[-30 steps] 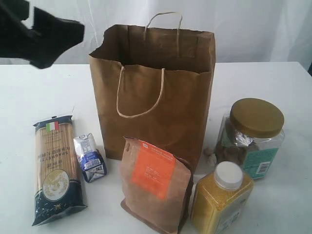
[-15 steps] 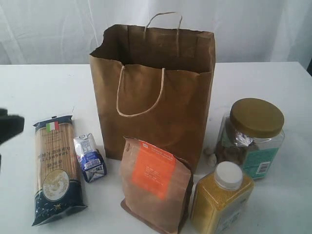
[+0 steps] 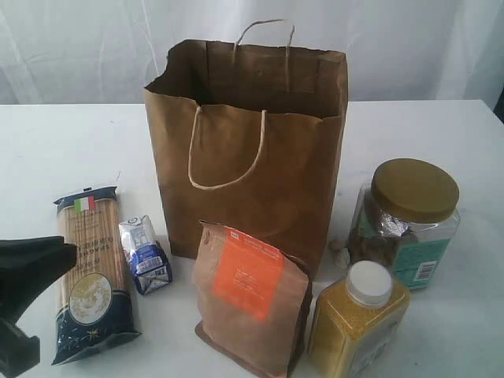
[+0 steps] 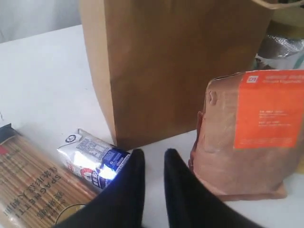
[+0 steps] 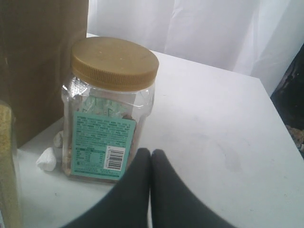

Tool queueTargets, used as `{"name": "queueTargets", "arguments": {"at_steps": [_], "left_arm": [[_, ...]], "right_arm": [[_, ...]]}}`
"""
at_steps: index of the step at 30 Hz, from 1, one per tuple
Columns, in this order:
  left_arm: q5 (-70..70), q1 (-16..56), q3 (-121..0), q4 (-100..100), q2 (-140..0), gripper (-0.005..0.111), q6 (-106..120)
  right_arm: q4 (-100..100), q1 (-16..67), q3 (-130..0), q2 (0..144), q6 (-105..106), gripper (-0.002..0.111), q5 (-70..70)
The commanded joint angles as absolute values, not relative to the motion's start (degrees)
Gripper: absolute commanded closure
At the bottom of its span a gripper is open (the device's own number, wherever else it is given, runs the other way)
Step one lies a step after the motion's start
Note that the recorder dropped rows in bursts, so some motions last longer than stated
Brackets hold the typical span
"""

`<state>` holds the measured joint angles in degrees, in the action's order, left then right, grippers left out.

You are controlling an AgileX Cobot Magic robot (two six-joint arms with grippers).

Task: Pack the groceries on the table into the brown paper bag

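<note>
Just nxt to left end effector point(image 4: 153, 154): small blue-white carton point(image 4: 90, 159).

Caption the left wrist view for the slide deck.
Left claw, slightly open and empty, aimed at the base of the bag between the carton and the pouch.

The left gripper point(image 4: 154, 159) had two smooth, matte black fingers point(image 4: 127, 190) tapering to rounded tips; the right gripper point(image 5: 151, 154) matched. At eight o'clock in the exterior view, the left arm point(image 3: 30, 266) was black and angular.
</note>
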<state>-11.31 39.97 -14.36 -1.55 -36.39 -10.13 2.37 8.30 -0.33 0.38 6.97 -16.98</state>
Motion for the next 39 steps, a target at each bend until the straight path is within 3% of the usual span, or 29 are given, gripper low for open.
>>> {"name": "queueTargets", "arguments": {"at_steps": [1, 12, 32, 39], "left_arm": [[-17.7, 40.1, -11.3, 8.4, -36.0, 0.085, 1.2], [-17.2, 40.1, -6.1, 23.3, -36.0, 0.085, 7.5], [-18.3, 40.1, -3.4, 13.9, -36.0, 0.085, 7.5], [-13.6, 40.7, -0.3, 7.0, -22.6, 0.085, 7.5]], "right_arm": [[2.5, 8.0, 0.0, 0.0, 6.8, 0.108, -16.6], [2.5, 8.0, 0.0, 0.0, 6.8, 0.108, -16.6], [2.5, 8.0, 0.0, 0.0, 6.8, 0.108, -16.6], [2.5, 8.0, 0.0, 0.0, 6.9, 0.108, -16.6]]}}
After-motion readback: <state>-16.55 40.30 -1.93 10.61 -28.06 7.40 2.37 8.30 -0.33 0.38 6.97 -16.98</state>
